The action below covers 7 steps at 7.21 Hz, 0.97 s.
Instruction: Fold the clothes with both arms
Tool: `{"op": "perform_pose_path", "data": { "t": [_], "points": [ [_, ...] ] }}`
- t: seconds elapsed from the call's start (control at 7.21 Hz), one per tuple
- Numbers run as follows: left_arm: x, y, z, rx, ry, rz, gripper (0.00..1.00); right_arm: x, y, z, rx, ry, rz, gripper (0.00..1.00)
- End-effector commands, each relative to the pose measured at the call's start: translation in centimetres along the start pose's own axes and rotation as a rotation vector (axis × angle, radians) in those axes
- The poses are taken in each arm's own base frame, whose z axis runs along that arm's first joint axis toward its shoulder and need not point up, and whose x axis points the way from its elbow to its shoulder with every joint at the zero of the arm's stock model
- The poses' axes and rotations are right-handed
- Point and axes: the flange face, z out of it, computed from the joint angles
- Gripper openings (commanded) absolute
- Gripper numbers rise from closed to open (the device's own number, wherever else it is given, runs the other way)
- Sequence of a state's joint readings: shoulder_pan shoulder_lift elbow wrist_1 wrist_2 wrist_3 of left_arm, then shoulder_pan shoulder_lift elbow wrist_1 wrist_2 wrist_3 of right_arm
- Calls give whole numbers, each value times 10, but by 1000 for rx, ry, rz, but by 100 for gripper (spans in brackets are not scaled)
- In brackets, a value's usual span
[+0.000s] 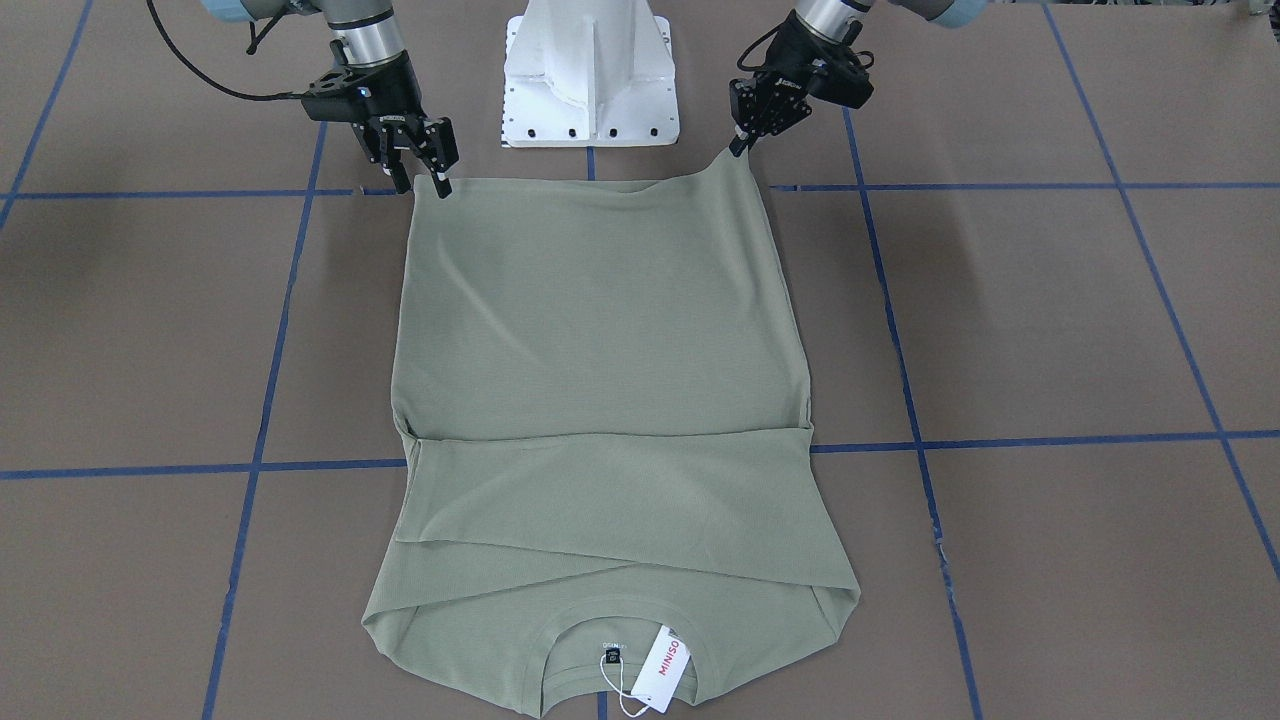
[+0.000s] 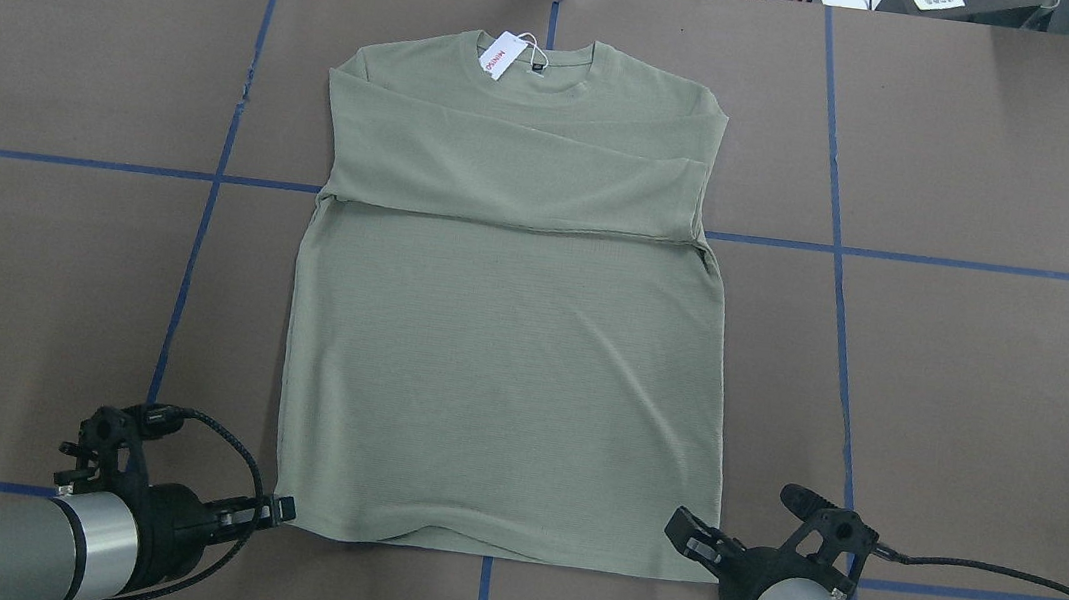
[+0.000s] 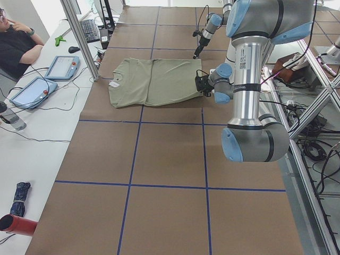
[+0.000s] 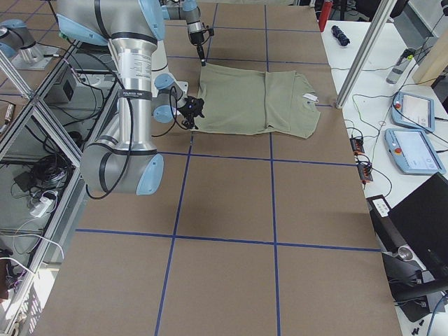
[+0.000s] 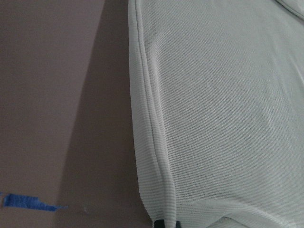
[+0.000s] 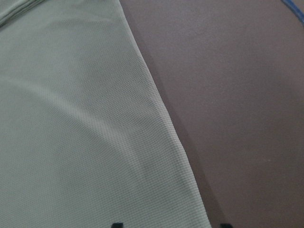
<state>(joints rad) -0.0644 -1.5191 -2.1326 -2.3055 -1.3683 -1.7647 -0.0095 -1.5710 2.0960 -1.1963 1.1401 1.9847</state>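
Note:
The sage-green shirt (image 1: 600, 350) lies flat on the brown table (image 1: 1050, 330), sleeves folded across its upper part, collar and white MINISO hang tag (image 1: 665, 668) at the far end from the robot. It also shows in the overhead view (image 2: 507, 367). My left gripper (image 1: 738, 148) is shut on the hem corner, which is pulled up into a small peak; its tips (image 5: 166, 223) pinch the hem edge. My right gripper (image 1: 422, 185) is open at the other hem corner, and its fingertips (image 6: 116, 224) stand wide apart over the shirt's edge (image 6: 71, 118). No chest logo shows.
The white pedestal base (image 1: 590, 70) stands between the arms, just behind the hem. Blue tape lines (image 1: 270, 380) cross the brown cover. In the exterior left view an operator (image 3: 16, 37) sits at a side bench with tablets (image 3: 61, 66).

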Motion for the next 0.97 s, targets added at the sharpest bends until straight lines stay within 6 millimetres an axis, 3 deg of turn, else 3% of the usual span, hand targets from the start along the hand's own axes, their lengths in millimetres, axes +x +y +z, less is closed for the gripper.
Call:
{"op": "perform_pose_path", "data": {
  "t": [0.0,0.55,0.83],
  "points": [
    [0,0,0,0,1,-13,0,5,5,5,16,33,-26,74],
    [-3,-1,1,3,-6,-13,0,11,27,-1,-21,35,-35,74],
    [-2,-1,0,4,-3,-15,0,18,27,1,-15,47,-47,74]
  ]
}}
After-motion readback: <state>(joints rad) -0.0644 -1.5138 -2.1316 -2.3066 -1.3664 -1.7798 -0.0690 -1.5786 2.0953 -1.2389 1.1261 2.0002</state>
